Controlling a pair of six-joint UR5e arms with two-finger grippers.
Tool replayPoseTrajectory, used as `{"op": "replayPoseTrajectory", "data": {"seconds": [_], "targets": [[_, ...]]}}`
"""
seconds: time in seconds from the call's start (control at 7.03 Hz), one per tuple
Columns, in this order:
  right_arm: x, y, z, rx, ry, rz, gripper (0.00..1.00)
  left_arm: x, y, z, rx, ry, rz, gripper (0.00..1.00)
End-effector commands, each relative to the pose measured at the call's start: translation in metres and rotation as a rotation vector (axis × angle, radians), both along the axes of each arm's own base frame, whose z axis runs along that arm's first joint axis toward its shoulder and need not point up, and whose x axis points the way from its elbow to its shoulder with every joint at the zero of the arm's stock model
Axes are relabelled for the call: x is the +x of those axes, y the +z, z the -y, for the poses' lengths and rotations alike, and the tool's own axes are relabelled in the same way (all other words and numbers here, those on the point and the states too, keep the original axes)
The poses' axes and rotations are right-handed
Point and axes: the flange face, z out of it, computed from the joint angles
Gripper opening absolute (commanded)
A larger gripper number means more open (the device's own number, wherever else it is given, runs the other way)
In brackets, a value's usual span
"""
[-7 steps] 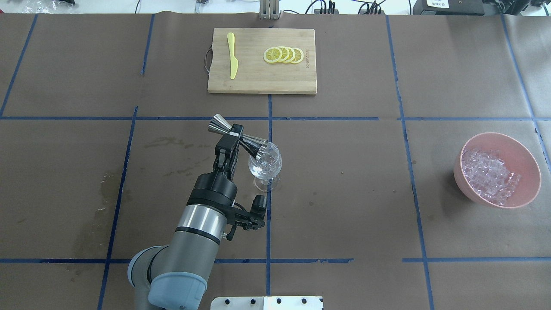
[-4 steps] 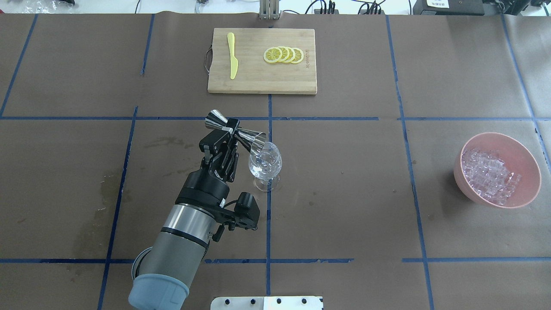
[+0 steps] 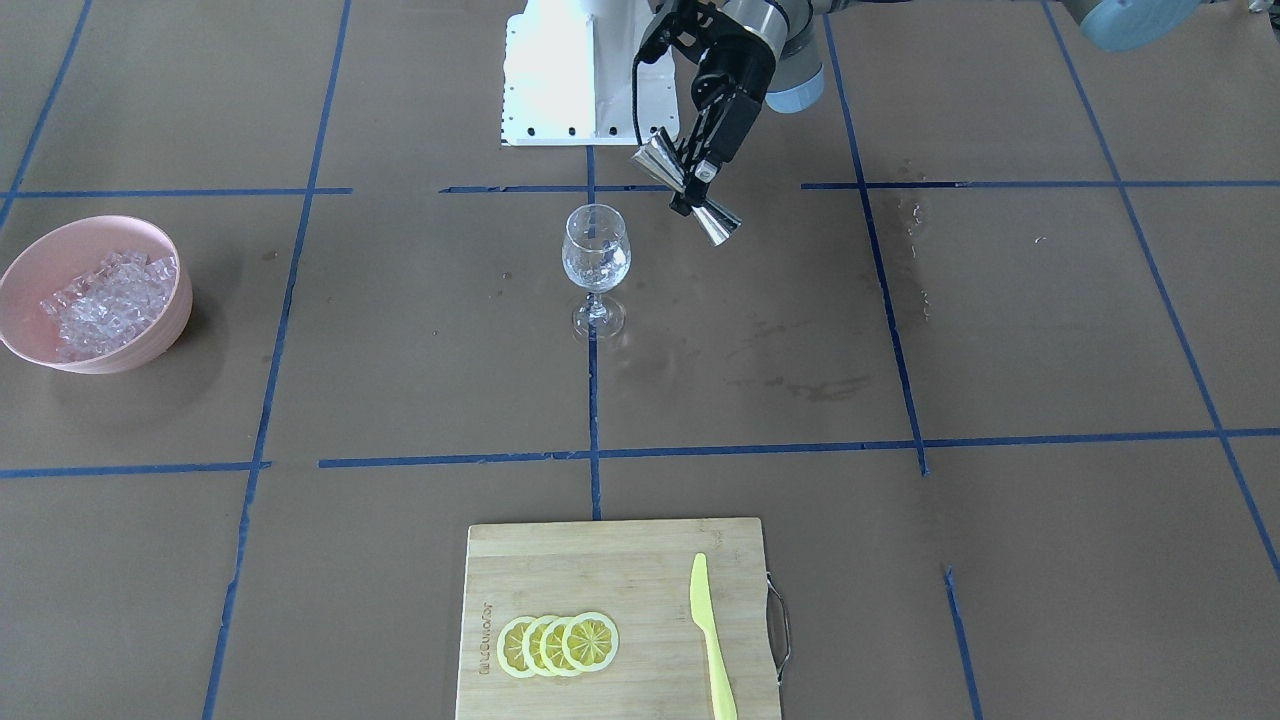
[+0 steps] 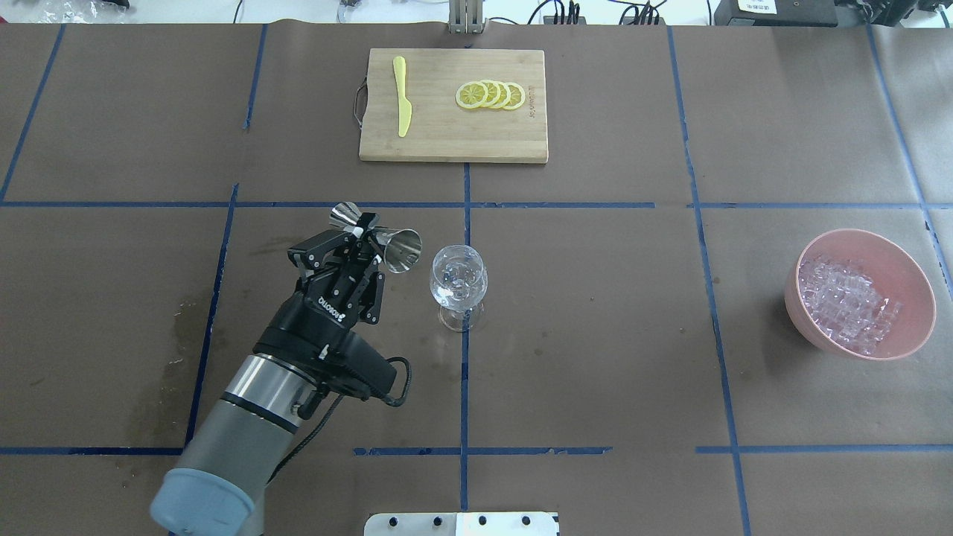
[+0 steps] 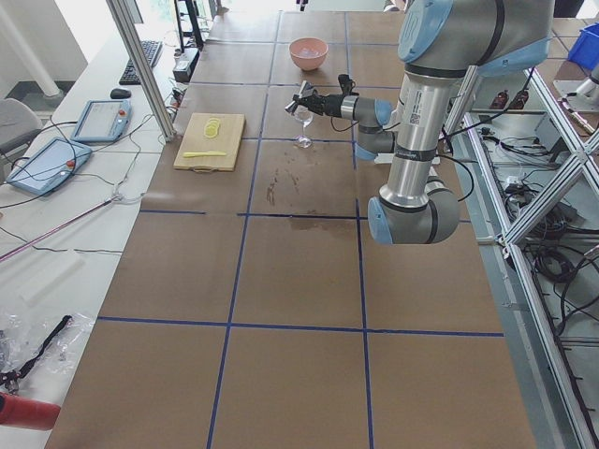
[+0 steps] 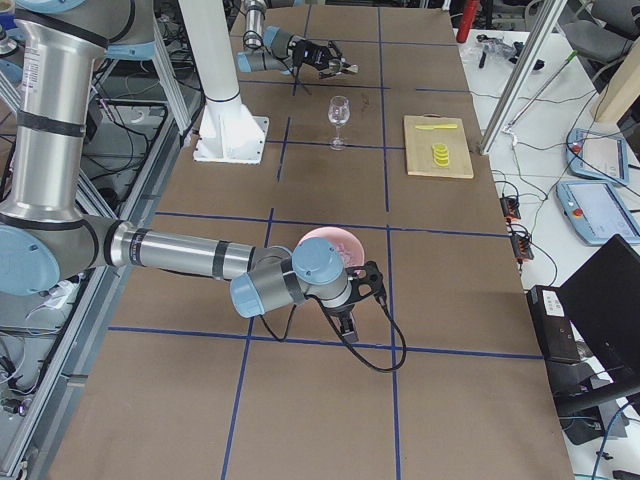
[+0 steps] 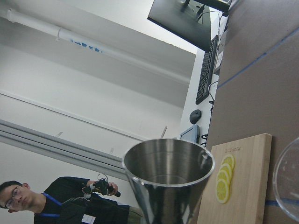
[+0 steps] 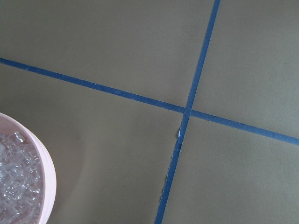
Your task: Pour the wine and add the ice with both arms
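Left gripper (image 4: 365,232) clamped on waist of steel jigger (image 4: 400,249). Jigger near-horizontal, just robot-left of wine glass (image 4: 459,277), not touching. Ice (image 4: 845,301) in pink bowl (image 4: 917,296), well robot-right of glass. Right gripper (image 6: 350,320), far from glass by bowl: opening not discernible.

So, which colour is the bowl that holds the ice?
The bowl is pale pink, plain, with no pattern. It shows best in the overhead exterior view.

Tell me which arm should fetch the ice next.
Right. The right arm hangs by the pink bowl of ice; the left arm holds the jigger beside the glass.
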Motion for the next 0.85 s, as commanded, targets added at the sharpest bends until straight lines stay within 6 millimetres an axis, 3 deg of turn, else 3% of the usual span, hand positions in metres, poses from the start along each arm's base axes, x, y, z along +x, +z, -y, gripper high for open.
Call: {"op": "replayPoseTrajectory", "data": {"seconds": [0.0,0.28,0.71], "targets": [[0.0,0.0,0.0,-0.001,0.0,0.0,1.0,-0.054,0.077,-0.009,-0.034,0.056,-0.113,0.0],[0.0,0.0,0.0,0.001,0.0,0.0,1.0,-0.1,0.147,-0.017,-0.097,0.125,-0.228,0.0],[0.0,0.001,0.0,0.0,-0.001,0.0,1.0,-0.146,0.214,-0.024,-0.3,0.207,-0.438,0.0]]}}
